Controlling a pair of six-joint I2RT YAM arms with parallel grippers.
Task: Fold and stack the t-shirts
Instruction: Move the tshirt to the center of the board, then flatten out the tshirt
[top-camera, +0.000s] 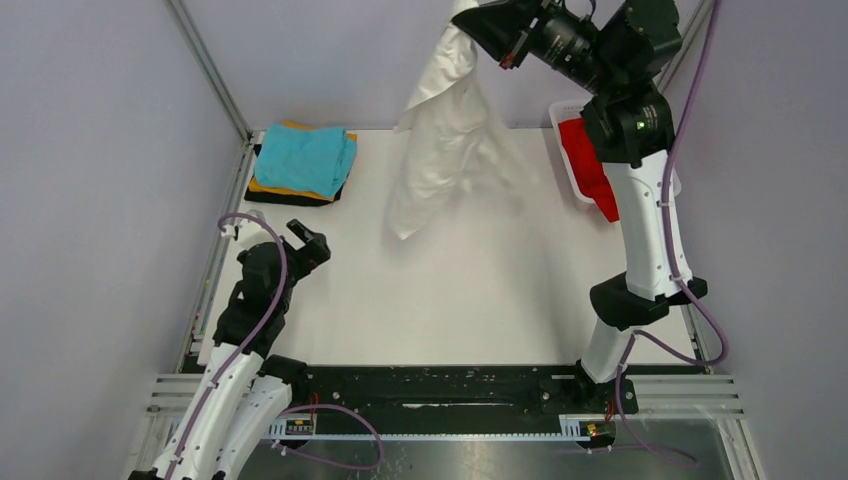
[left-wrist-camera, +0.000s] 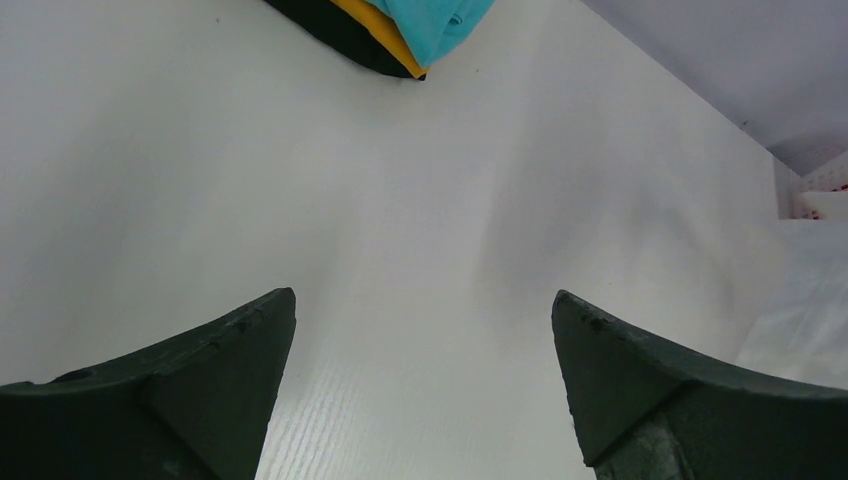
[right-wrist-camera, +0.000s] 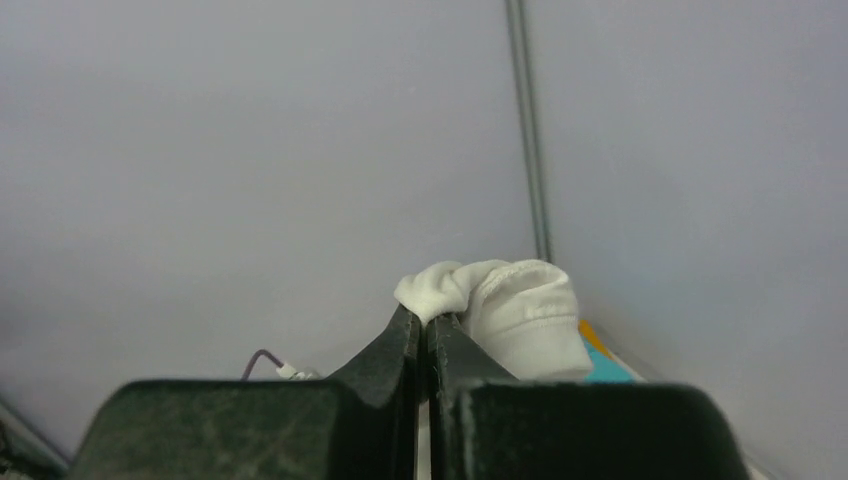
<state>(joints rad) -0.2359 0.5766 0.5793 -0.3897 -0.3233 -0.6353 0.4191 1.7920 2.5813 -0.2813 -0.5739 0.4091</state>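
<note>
Workspace seen from above and from both wrists. High over the far part of the table (top-camera: 470, 300), the right gripper (right-wrist-camera: 422, 322) has its two fingers pressed together on a bunched fold of the white t-shirt (top-camera: 445, 140). In the right wrist view the fabric bulges out just beyond the fingertips, against the grey wall (right-wrist-camera: 250, 150). From that pinch the white t-shirt hangs down in a long crumpled drape, narrow at the top and wider below; whether its lower edge touches the table cannot be told from the overhead view. Low over the near left part of the table, the left gripper (left-wrist-camera: 422, 297) has its fingers spread wide apart with nothing between them, only bare white surface showing in the gap. At the far left corner lies a folded stack: teal t-shirt (top-camera: 305, 158) on top, orange t-shirt (top-camera: 266, 187) beneath it showing as a thin edge, black t-shirt (top-camera: 292, 198) at the bottom. At the far right, partly hidden behind the right arm (top-camera: 645, 220), a white basket (top-camera: 556, 112) holds the red t-shirt (top-camera: 583, 150). Stack and basket are well apart, with the hanging white t-shirt between them.
</note>
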